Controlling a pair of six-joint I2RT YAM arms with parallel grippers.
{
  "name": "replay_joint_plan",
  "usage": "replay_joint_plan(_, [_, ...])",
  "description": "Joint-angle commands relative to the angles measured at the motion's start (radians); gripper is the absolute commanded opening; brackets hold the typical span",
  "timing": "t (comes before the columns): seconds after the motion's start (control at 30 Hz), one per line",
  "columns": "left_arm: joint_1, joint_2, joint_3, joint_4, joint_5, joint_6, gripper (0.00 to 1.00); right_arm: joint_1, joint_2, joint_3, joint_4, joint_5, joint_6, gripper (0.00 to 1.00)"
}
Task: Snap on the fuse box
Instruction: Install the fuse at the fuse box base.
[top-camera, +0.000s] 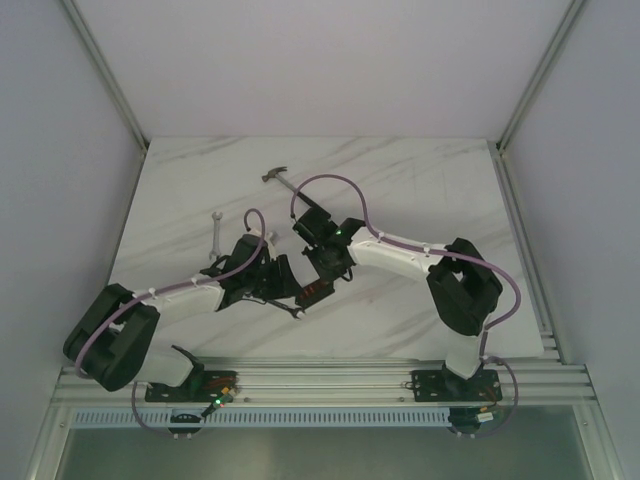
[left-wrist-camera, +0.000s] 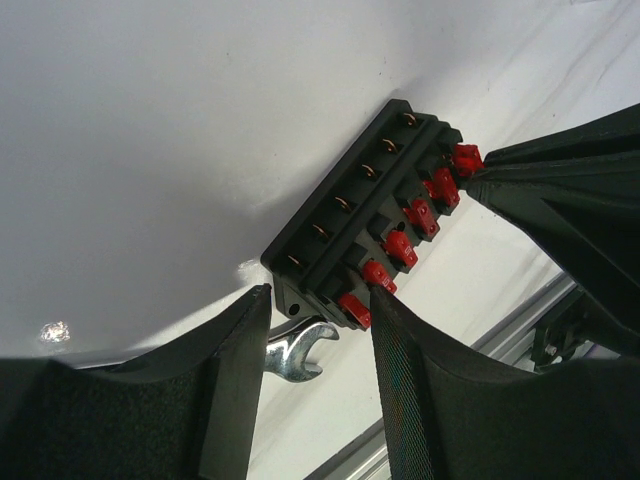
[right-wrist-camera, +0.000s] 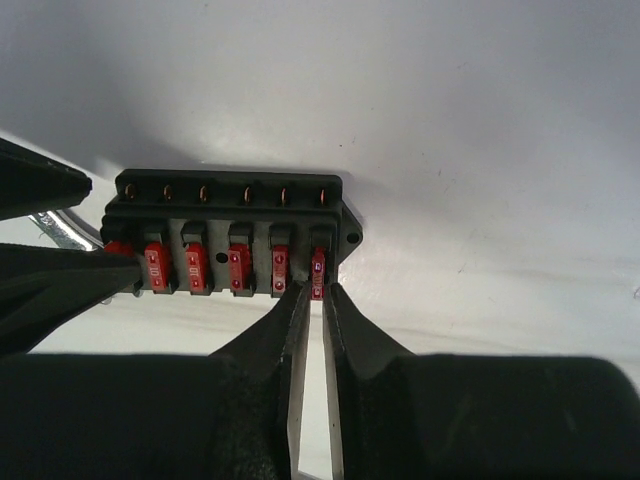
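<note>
Fuse box (top-camera: 313, 293): black, on the table (top-camera: 420, 180), lodged between the two sets of jaws. One short end sits inside the left jaws, the other at the right fingertips.
Fuses (right-wrist-camera: 195, 265): red, in one row along the side facing the right jaws.
Terminals (right-wrist-camera: 245, 193): brass, in a row on the side away from the right jaws.
Left gripper (left-wrist-camera: 320, 296): jaws spread about as wide as the box's short end and straddling it. One finger lies against the fuse at that end, the other by the box's corner; clamped or merely close, cannot tell.
Right gripper (right-wrist-camera: 316, 290): jaws almost pressed together, pinching the end fuse (right-wrist-camera: 317, 272) by its near edge.
Wrench (left-wrist-camera: 295, 355): silver open end poking out from under the box, just beside the left fingertips.
Second wrench (top-camera: 215, 232): behind the left gripper, well apart from both sets of jaws.
Hammer (top-camera: 280, 178): beyond the right gripper, well apart from both sets of jaws.
</note>
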Motion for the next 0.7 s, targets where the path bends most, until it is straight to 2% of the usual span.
replay_joint_plan(0.0, [0.003,0.019,0.026,-0.019,0.029,0.019,0.54,-0.003,0.027,0.043,-0.026,0.002,0.007,0.16])
replay_joint_plan(0.67, [0.004,0.060,0.030,-0.020,0.001,0.015,0.47,-0.004,0.126,0.037,-0.055,-0.010,-0.023,0.00])
